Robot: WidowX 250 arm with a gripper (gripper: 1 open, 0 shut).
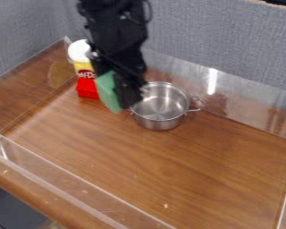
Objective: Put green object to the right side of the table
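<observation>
The green object is a small matte green block held off the table between the black fingers of my gripper, which is shut on it. It hangs just left of the steel pot, above the brown wood-grain table. The black arm rises from the gripper to the top of the camera view and hides part of the block's right side.
A red rectangular block lies behind the gripper at the back left, with a yellow and white container beside it. Low clear acrylic walls edge the table. Open wood stretches across the front and right.
</observation>
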